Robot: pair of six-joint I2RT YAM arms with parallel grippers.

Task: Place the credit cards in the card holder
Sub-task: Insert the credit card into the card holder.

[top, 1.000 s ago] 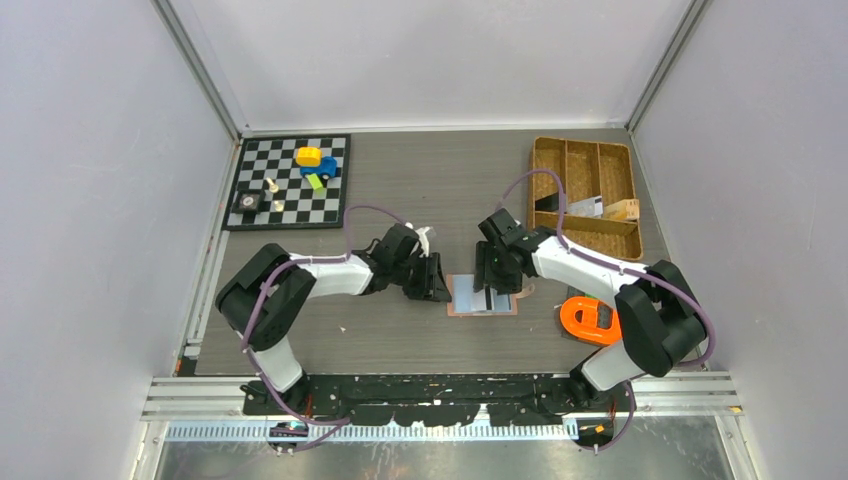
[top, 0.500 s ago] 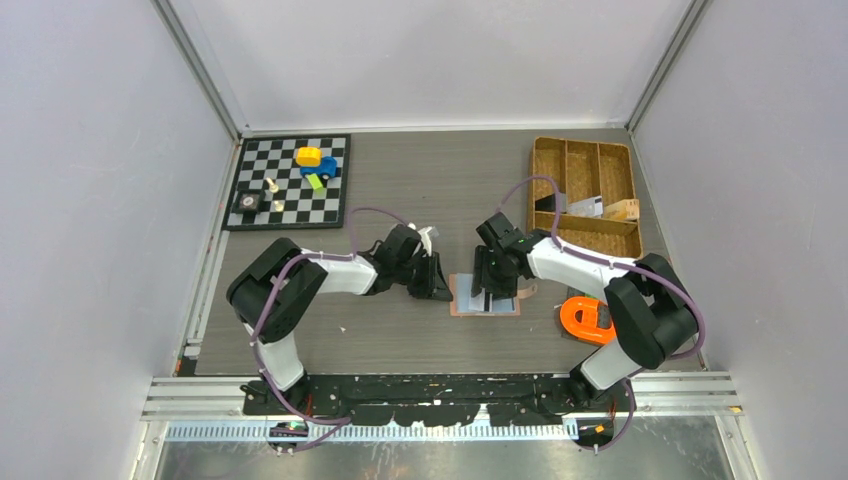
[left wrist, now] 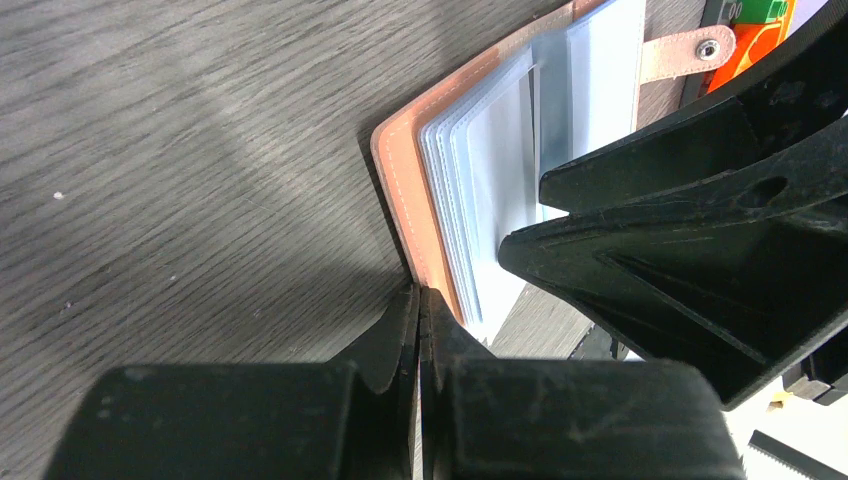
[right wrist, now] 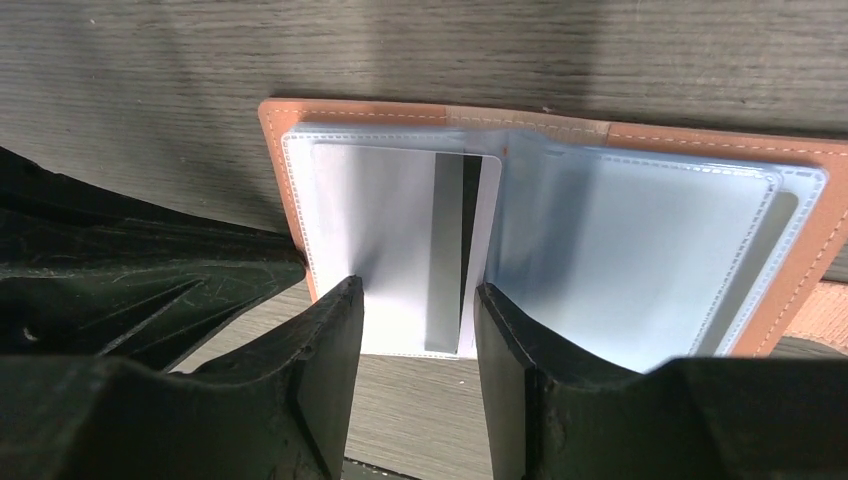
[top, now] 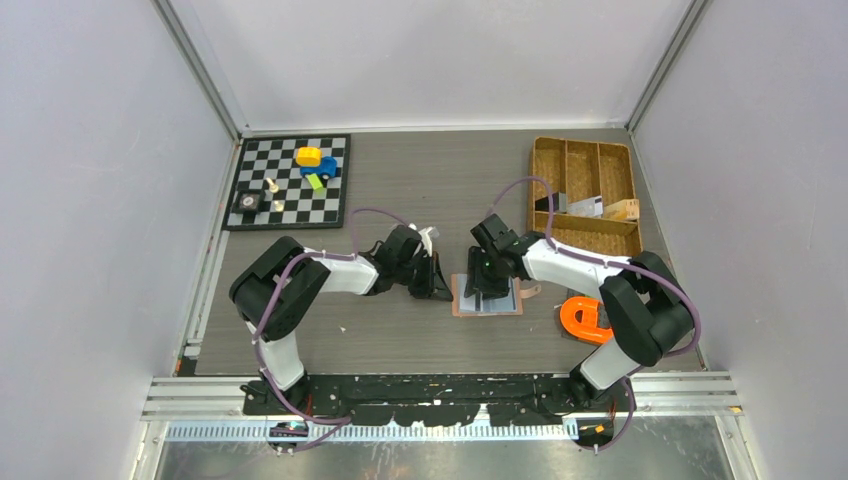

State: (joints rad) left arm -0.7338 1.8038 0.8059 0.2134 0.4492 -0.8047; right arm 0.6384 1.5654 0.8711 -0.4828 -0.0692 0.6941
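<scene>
Lying open on grey wood table [right wrist: 400, 50]: salmon-pink bifold card holder [right wrist: 640, 135]; pale striped plastic card [right wrist: 400, 240] part-way in a clear sleeve [right wrist: 640, 260]; right gripper [right wrist: 418, 285] spread astride it; left gripper [left wrist: 417, 292] pressed together at holder's edge.

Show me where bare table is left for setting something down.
Bare: the far middle strip between the chessboard and the wicker tray; also the near strip in front of the card holder. Crowded: around the card holder and the orange object to its right.
</scene>
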